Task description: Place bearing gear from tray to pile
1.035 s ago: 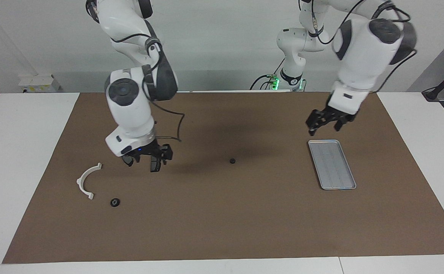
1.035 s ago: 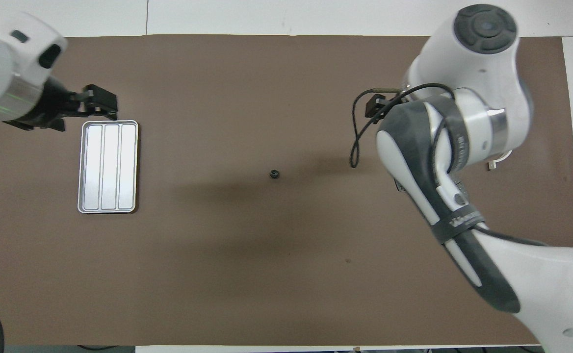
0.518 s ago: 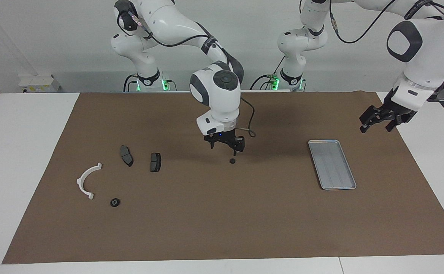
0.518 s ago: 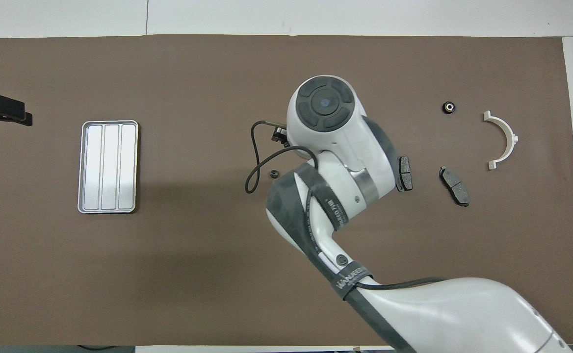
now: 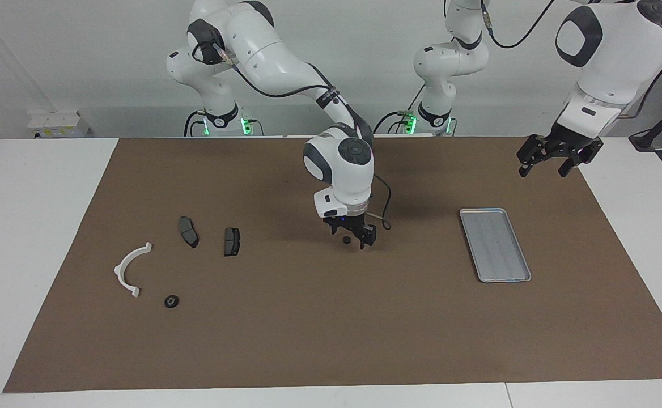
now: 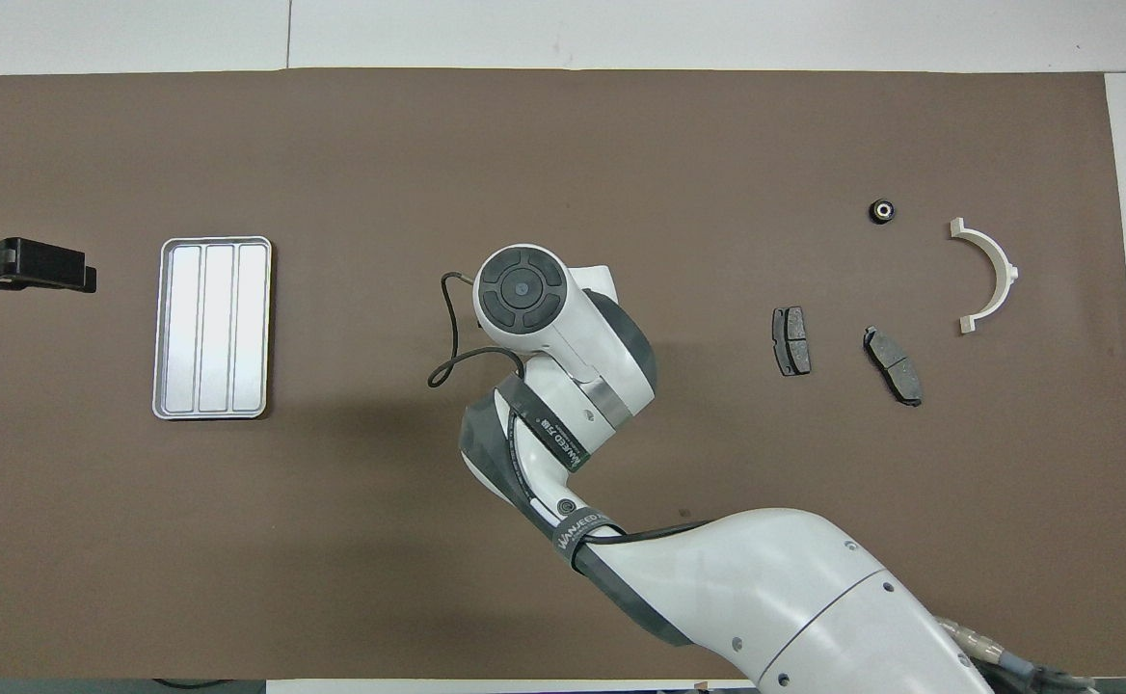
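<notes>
- Right gripper (image 5: 352, 236) straddled the small bearing gear (image 5: 346, 239) mid-mat, fingers spread, gear unclamped.
- Left gripper (image 5: 557, 160) hung spread, clear of the tray (image 5: 495, 244).
- Tray's long axis ran toward the robots.

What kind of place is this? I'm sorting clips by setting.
Probably a robotics lab bench: two Franka arms, right gripper and left gripper, over a brown mat, with a tray and brake pads.
</notes>
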Available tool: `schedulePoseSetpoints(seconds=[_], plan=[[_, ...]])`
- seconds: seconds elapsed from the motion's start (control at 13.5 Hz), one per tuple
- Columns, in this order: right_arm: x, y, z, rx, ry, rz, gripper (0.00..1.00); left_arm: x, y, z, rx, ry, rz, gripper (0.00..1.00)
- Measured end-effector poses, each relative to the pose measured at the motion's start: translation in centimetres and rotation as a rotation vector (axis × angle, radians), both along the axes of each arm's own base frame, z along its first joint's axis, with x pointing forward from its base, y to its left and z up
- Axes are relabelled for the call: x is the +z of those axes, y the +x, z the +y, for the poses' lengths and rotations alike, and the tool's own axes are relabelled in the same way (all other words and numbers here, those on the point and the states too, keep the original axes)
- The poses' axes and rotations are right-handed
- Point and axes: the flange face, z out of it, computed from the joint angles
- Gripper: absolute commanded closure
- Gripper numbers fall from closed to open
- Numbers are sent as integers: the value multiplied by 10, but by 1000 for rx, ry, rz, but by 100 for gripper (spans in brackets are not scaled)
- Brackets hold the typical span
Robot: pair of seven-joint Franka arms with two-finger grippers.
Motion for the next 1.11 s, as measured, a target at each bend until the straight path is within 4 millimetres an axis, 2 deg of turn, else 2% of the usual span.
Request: schedulePoseSetpoints(seconds=[0.15, 0.3, 0.44, 0.52, 0.59, 0.74, 0.81, 0.96, 1.11], plan=[[-2, -1, -1, -6, -2, 5, 3, 3, -5, -5, -9, 2, 18, 0], [-8, -4, -2, -13, -8, 14, 5, 4, -7, -27, -31, 3, 24, 0], [-17, -8, -3, -12, -20, 30, 13, 9, -9, -55, -49, 1, 15, 0], [-20, -10, -4, -12, -24, 35, 23, 13, -10, -68, -58, 0, 9, 0], [-22, -11, -5, -11, -26, 39, 37, 15, -12, -78, -70, 0, 5, 0], [-19, -12, -4, -9, -23, 36, 96, 17, -15, -87, -84, 0, 4, 0], [-17, -13, -3, -8, -20, 34, 100, 17, -15, -87, -84, 0, 5, 0], [-15, -13, -3, -9, -19, 34, 100, 17, -16, -81, -73, 3, 13, 0], [-15, -13, -3, -9, -18, 35, 100, 16, -17, -60, -34, 9, 40, 0]])
